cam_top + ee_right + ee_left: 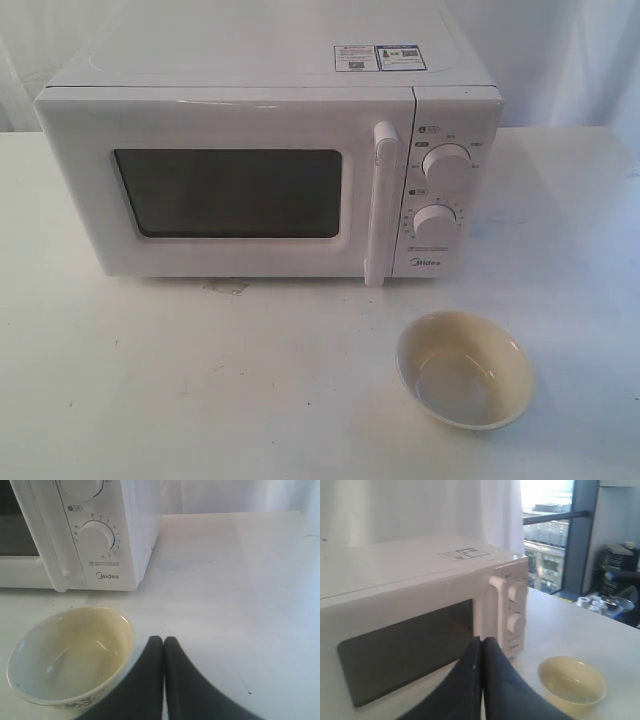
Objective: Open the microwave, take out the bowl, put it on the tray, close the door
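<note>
Bowl (pixel 462 368) sits upright on table (pixel 150 380), just in front of microwave (pixel 250 100) ctrl panel, so prob. already taken out; no tray visible. Door (pixel 230 190) flush shut. L gripper (pixel 482 642) and R gripper (pixel 163 641) both pinched closed, empty, touching nothing. Count: 1 bowl, 1 microwave, 2 knobs (pixel 446 167).

The left gripper (pixel 482 642) shows two smooth, matte fingers (pixel 462 685) of dark blue-grey, broad at the base and tapering to rounded tips, a thin seam between them. The right gripper (pixel 163 641) has the same paired wedge shape, nearly black.
</note>
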Robot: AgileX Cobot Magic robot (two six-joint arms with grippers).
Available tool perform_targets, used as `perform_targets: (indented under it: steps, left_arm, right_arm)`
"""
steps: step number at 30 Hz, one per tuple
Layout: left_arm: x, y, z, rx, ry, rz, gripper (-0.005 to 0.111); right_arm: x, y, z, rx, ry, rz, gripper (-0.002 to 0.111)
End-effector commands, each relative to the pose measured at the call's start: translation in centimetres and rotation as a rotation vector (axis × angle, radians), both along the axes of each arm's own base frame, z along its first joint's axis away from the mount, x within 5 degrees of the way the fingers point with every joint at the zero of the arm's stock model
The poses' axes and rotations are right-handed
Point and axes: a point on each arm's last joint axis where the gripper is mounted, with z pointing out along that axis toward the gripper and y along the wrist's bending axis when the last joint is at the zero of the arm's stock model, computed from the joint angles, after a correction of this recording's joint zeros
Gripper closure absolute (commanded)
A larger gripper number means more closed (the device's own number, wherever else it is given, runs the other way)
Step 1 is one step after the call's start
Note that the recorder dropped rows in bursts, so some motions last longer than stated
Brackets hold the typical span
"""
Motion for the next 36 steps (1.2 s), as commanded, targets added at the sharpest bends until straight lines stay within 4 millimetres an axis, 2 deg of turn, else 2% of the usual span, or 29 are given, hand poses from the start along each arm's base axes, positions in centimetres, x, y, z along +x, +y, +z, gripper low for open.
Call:
perform_targets:
  steps: [1,8,10,14,18,20,27,31,33,36]
  left_arm:
    - [-0.2,1.3,-1.6,-0.082,-0.039,0.156,0.107]
    - [0.6,4.0,-7.2,-0.132,0.137,0.493,0.107]
    - [0.8,4.4,-8.1,-0.115,0.184,0.55,0.107]
    - [0.9,4.7,-8.7,-0.07,0.188,0.59,0.107]
    - [1.0,4.9,-9.5,0.086,0.161,0.609,0.107]
    - [1.1,4.9,-9.9,0.11,0.167,0.614,0.107]
    - [1.5,5.1,-12.9,0.033,0.281,0.644,0.107]
    - [1.3,5.2,-13.3,0.088,0.311,0.642,0.107]
    - [1.1,5.1,-14.1,0.141,0.391,0.627,0.107]
    - [1.1,5.1,-14.1,0.137,0.391,0.63,0.107]
  right_arm:
    - [0.0,-0.1,-0.1,-0.004,-0.003,-0.007,0.108]
    - [0.0,-0.1,-0.1,-0.004,-0.003,-0.007,0.108]
    - [0.0,-0.1,-0.1,-0.004,-0.003,-0.007,0.108]
    - [0.0,0.0,-0.1,0.003,-0.005,-0.006,0.108]
    - [0.0,0.0,-0.1,0.003,-0.005,-0.006,0.108]
    - [0.0,0.0,-0.1,0.003,-0.005,-0.006,0.108]
    - [0.0,0.0,-0.1,0.003,-0.005,-0.006,0.108]
    - [0.0,0.0,-0.1,0.003,-0.005,-0.006,0.108]
    - [0.0,0.0,-0.1,0.003,-0.005,-0.006,0.108]
    - [0.0,0.0,-0.1,0.003,-0.005,-0.006,0.108]
